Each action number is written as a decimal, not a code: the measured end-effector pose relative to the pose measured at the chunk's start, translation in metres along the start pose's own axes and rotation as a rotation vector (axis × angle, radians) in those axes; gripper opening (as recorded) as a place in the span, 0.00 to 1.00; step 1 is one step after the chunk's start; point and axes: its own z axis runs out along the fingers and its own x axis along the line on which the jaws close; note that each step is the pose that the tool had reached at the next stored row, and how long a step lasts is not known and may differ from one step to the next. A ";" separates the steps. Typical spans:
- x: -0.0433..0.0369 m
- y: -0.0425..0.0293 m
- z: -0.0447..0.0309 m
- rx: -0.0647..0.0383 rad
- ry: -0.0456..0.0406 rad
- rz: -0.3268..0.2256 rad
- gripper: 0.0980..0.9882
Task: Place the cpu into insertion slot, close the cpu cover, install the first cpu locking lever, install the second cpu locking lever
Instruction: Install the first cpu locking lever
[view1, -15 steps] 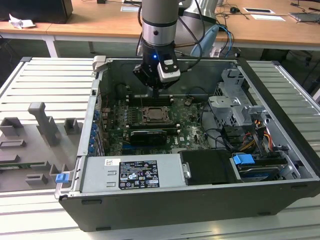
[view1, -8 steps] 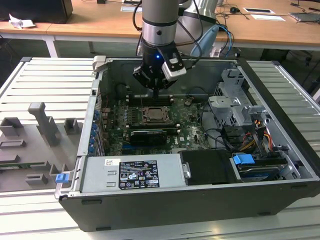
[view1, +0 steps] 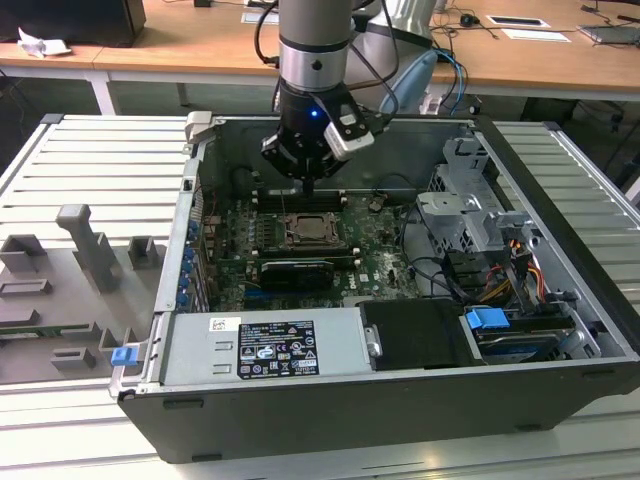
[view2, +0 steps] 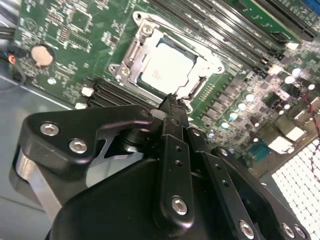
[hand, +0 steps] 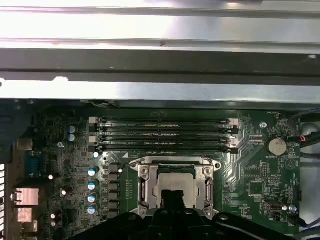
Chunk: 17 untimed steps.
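1. Exterior view: the black tool (view1: 306, 186), on a silver arm, hangs over the green board inside an open dark computer case (view1: 400, 425).
   - The tool's tip is just far of the insertion slot (view1: 292, 240), a square socket with a silver rim.
   - The case sits on a ribbed grey metal bench (view1: 90, 160).
   - A long black card (view1: 292, 270) lies just near of the slot.
   - A silver power supply box carries a white label (view1: 263, 347) at the case's near side; its print is too small to read.
   - Grey plastic fixture blocks (view1: 95, 245) stand at the exterior view's left.
   - A blue tab (view1: 489, 322) is at the exterior view's right.
2. Second wrist view: the cpu (view2: 167, 67) shows a pale matte metal face and sits in the slot.
   - The cpu cover (view2: 129, 59), a thin silver frame, lies flat around the cpu, with the chip showing through its window.
   - The tool's fingers (view2: 172, 150) are pressed together into one narrow tip with nothing between them.
   - The tip is just beside the cover's edge; I cannot tell if it touches.
   - A round coin battery (view2: 42, 55) sits well apart on the board.
3. First wrist view: four long black memory slots (hand: 162, 135) run just beyond the socket.
   - A bare silver case wall (hand: 160, 90) stands behind the slots.
   - Blue-topped capacitors (hand: 91, 185) line one side of the socket.
   - The tool's tip hides part of the cpu face.
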 end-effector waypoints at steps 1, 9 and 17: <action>0.0020 0.0000 0.0001 0.000 0.0000 -0.002 0.01; 0.0234 0.0021 0.0002 0.000 0.0001 -0.009 0.01; 0.0423 0.0054 0.0002 0.000 0.0001 -0.009 0.01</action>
